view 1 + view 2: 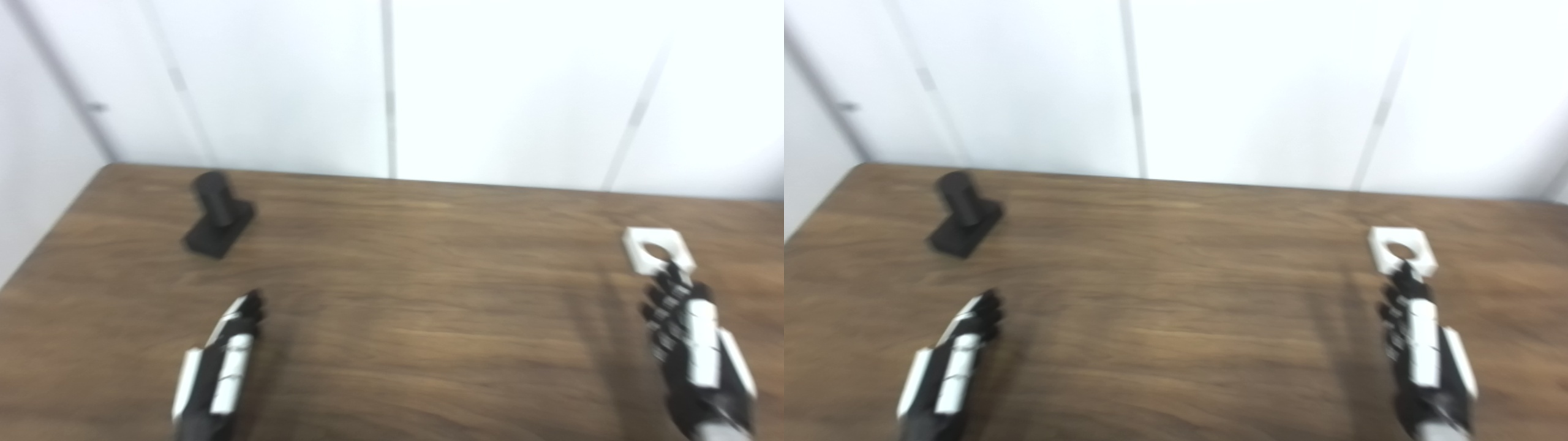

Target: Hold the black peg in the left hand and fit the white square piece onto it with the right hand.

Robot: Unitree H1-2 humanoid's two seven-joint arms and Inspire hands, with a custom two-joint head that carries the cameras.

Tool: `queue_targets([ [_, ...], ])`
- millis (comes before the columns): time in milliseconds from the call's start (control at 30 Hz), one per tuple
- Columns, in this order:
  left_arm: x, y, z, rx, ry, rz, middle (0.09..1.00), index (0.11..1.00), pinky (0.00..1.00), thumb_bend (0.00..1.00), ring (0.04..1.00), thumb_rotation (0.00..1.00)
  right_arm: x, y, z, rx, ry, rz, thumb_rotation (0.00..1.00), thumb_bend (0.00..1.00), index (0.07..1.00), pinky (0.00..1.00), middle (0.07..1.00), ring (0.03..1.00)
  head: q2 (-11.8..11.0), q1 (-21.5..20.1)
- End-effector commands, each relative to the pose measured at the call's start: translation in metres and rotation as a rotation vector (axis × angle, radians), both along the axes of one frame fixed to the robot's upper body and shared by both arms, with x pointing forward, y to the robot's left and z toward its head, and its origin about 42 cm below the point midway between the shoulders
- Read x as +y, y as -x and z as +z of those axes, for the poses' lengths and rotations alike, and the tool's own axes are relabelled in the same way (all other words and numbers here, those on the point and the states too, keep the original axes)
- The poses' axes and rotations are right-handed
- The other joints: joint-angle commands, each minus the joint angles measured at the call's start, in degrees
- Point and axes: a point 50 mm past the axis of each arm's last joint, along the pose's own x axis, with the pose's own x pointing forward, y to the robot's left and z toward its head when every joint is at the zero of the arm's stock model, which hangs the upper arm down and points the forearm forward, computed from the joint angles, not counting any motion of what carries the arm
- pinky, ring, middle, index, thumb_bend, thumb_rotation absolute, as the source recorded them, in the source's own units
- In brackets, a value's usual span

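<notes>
Black peg point(218, 214) stands upright on its base near the table's point(392, 318) far-left corner, apart from the left hand point(223, 361), which holds nothing, fingers extended. White square piece point(658, 250) lies flat far right, the empty right hand's point(692, 349) fingertips point(672, 272) at its near edge; contact unclear, blurred; no markings legible.

Two hands are seen, each built in black with white plates. On the left hand point(220, 361), long white panels are laid along the back over a black frame. The right hand point(695, 349) is clad likewise, its black fingers point(664, 300) looking ribbed or segmented, though blur leaves this uncertain. No markings can be made out.
</notes>
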Motion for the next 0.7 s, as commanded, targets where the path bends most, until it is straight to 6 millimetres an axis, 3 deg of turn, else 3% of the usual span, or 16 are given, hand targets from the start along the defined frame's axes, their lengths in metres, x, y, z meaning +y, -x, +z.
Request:
queue_targets([
  [0, -0.027, 0.007, 0.003, -0.052, 0.069, 0.016, 0.939, 0.921, 0.94, 0.51, 0.937, 0.91, -0.026, 0.06, -0.02, 0.096, 0.049, 0.014, 1.0, 0.48, 1.0, 1.0, 1.0, 1.0, -0.81, 1.2],
  [100, -0.033, 0.008, 0.0, -0.051, 0.063, 0.009, 0.953, 0.933, 0.97, 0.51, 0.952, 0.89, -0.03, 0.06, -0.023, 0.079, 0.045, 0.031, 1.0, 0.51, 1.0, 1.0, 1.0, 1.0, -2.68, 3.53],
  [300, -0.039, 0.005, -0.006, -0.062, 0.033, 0.005, 0.918, 0.897, 0.89, 0.52, 0.909, 0.84, -0.034, 0.058, -0.028, 0.084, 0.057, 0.008, 1.0, 0.61, 1.0, 1.0, 1.0, 1.0, -5.04, 5.91],
  [433, -0.042, 0.004, -0.01, -0.067, 0.031, 0.002, 0.908, 0.885, 0.86, 0.55, 0.891, 0.82, -0.038, 0.056, -0.034, 0.086, 0.078, 0.012, 1.0, 0.55, 1.0, 1.0, 1.0, 1.0, -6.44, 7.87],
  [667, -0.045, 0.002, -0.012, -0.051, -0.011, -0.018, 0.92, 0.896, 0.87, 0.51, 0.902, 0.76, -0.044, 0.053, -0.04, 0.091, 0.059, 0.017, 1.0, 0.59, 1.0, 1.0, 1.0, 1.0, -7.41, 9.53],
])
